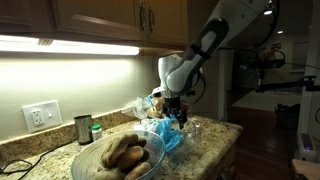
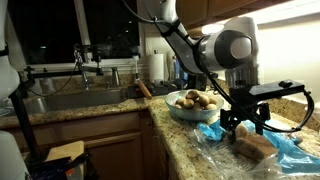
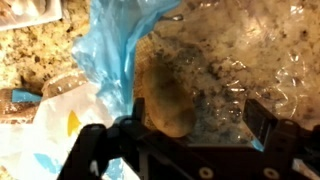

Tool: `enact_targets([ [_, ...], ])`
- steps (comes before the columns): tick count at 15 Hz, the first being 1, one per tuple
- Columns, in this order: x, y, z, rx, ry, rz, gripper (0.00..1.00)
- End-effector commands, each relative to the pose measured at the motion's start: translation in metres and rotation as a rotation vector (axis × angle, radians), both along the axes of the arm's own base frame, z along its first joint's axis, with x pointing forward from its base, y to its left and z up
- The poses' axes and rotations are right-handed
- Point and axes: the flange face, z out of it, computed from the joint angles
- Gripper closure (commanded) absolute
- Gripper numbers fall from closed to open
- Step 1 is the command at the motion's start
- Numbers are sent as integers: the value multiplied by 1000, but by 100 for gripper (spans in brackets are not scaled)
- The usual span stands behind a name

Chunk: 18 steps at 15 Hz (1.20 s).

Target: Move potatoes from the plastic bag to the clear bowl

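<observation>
Counter station, one arm. The gripper [image 2: 245,122] was found low over the plastic bag [image 2: 280,152], jaws spread wide and nothing grasped between them. The bag was seen lying crumpled on the granite counter [image 1: 215,140], clear film with blue parts bunched along one side.

In the wrist view a single brown potato [image 3: 170,105] was recorded inside the bag, under the crinkled film, between the two dark fingers [image 3: 92,148] and apart from both. Whether the fingertips touched the plastic could not be told. A blue fold of the bag was noted just left of that potato in this view.

The clear bowl [image 1: 82,160] was observed just beside the bag on the same counter. Several potatoes [image 1: 125,153] were already piled in it, rough-skinned and oval.

A small metal cup [image 1: 83,128] was noted upright near the back wall, close to a white outlet [image 1: 40,115] and well apart from the gripper. A sink [image 2: 70,100] was seen beyond the bowl in an exterior view
</observation>
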Motion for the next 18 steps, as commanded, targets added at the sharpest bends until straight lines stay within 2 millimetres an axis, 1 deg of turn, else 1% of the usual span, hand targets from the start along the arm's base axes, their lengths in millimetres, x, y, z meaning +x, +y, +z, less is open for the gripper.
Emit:
enact_targets([
  [1,4,-5,-1,1,-28,34,0],
  [11,5,-9,0,-1,-45,45,0],
  [18,8,-14,-3,9,-41,45,0],
])
